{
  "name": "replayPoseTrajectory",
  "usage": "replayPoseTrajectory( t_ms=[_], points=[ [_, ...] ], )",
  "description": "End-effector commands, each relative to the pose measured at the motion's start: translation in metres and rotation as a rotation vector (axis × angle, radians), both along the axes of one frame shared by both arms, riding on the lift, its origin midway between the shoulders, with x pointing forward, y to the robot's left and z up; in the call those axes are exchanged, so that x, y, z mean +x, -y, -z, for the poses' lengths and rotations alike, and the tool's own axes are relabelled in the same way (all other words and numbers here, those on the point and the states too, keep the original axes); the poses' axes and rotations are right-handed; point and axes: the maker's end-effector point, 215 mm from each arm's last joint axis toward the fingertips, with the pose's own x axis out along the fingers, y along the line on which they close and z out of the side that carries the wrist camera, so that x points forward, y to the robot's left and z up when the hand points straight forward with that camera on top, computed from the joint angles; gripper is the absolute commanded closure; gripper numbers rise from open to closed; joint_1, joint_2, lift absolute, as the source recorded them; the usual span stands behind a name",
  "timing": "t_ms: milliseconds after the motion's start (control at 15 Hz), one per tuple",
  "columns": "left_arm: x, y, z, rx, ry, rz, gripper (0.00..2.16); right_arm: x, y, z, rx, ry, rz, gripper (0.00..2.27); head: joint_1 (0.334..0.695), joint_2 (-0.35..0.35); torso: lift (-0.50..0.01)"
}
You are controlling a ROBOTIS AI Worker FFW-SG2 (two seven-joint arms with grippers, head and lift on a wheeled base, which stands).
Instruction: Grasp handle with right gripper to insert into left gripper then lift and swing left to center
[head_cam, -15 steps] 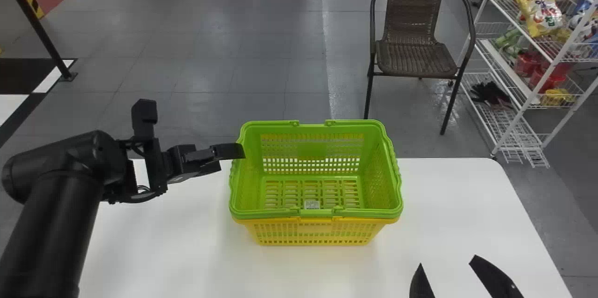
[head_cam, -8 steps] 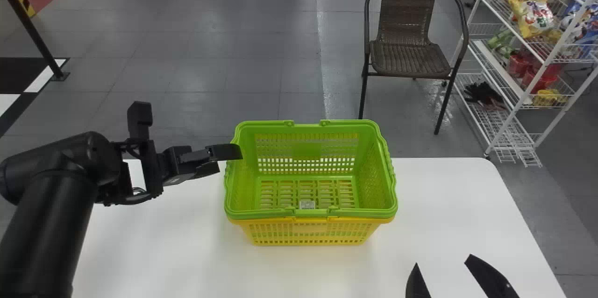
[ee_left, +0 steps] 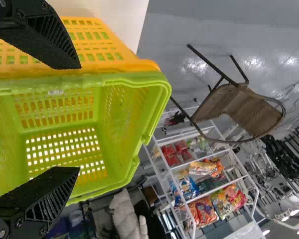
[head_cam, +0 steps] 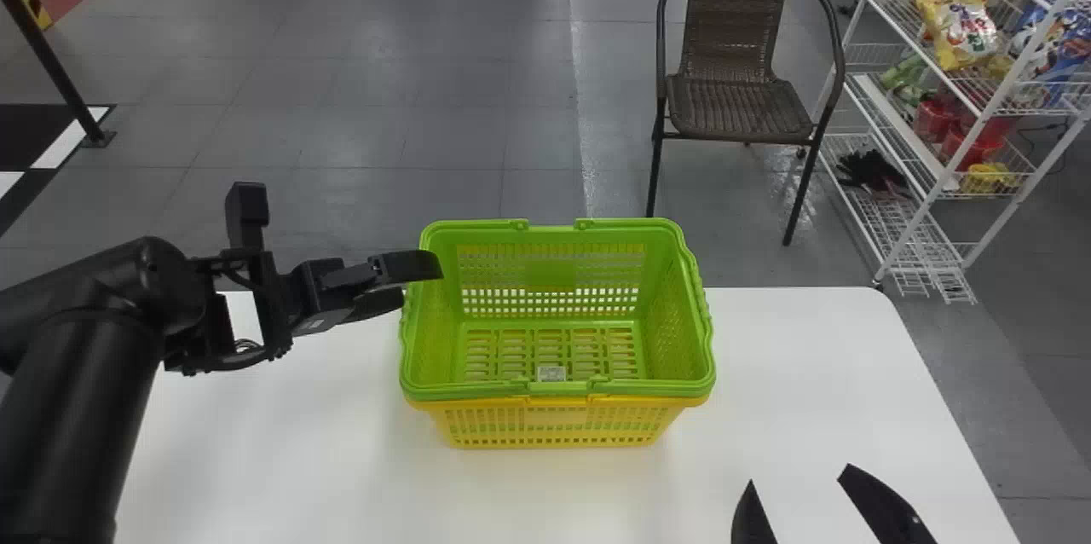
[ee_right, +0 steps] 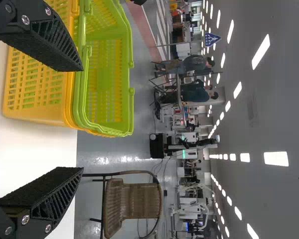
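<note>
Baskets sitting toward the table's (head_cam: 810, 373) far edge, 2 of them: green basket (head_cam: 550, 271) nested inside the yellow basket (head_cam: 556, 418), both upright. The green one's two handles are folded down around the rim's left and right ends, so they're pretty much flush with it.

Left gripper (head_cam: 421, 281) is right at the baskets' left end, with its 2 fingers apart. In the head view 1 fingertip overlaps the green rim, but can't tell if it actually touches. Its wrist view has the baskets showing between and past the fingers, nothing pinched in there, so it's tight on that side.

Right gripper (head_cam: 797, 476) is down by the bottom edge of the head view, also spread, 2 fingertips well separated and nothing between them. It's nearer the robot than the baskets and off to their right, with a good stretch of white tabletop between, so that's the roomy side. The table's right edge slants away past it.

Beyond the far edge there's a chair (head_cam: 737, 107) on the floor, and a rack (head_cam: 946, 179) to the right of that.
</note>
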Motion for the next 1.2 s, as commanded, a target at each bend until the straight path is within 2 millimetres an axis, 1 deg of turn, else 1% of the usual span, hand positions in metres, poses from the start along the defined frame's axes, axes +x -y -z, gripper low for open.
replayPoseTrajectory(
  t_ms=[0,267,400,533,600,667,800,933,1000,1133],
  points=[
    [-0.002,0.004,-0.004,-0.03,-0.01,0.006,0.08,0.001,0.001,0.0,-0.002,0.0,0.001,0.11,0.695,-0.02,0.0],
    [-0.007,0.008,-0.005,-0.046,-0.024,0.014,0.08,0.0,0.002,0.003,-0.003,-0.004,0.002,0.11,0.695,-0.027,0.0],
    [-0.01,0.009,-0.013,-0.092,-0.038,0.016,0.08,0.0,0.002,0.004,-0.003,-0.007,0.004,0.11,0.695,-0.031,0.0],
    [-0.012,0.014,-0.026,-0.138,-0.053,0.031,0.08,0.0,0.002,0.004,-0.003,-0.006,0.004,0.11,0.695,-0.035,0.0],
    [-0.013,0.019,-0.036,-0.17,-0.065,0.045,0.08,0.0,0.002,0.003,-0.003,-0.003,0.004,0.11,0.695,-0.038,0.0],
    [-0.015,0.022,-0.041,-0.186,-0.073,0.057,0.08,0.0,0.002,0.003,-0.003,-0.003,0.004,0.11,0.695,-0.04,0.0],
    [-0.012,0.029,-0.053,-0.202,-0.065,0.076,0.08,0.001,0.003,0.002,-0.003,0.001,0.005,0.11,0.695,-0.049,0.0],
    [-0.011,0.036,-0.058,-0.206,-0.06,0.093,0.08,0.0,0.005,0.003,-0.005,-0.002,0.008,0.11,0.695,-0.056,0.0],
    [-0.009,0.04,-0.064,-0.22,-0.053,0.103,0.08,0.0,0.006,0.004,-0.006,-0.003,0.01,0.11,0.695,-0.06,0.0],
    [-0.011,0.05,-0.073,-0.245,-0.052,0.129,0.08,0.001,0.013,0.002,-0.008,0.006,0.022,0.11,0.695,-0.076,0.0]
  ],
)
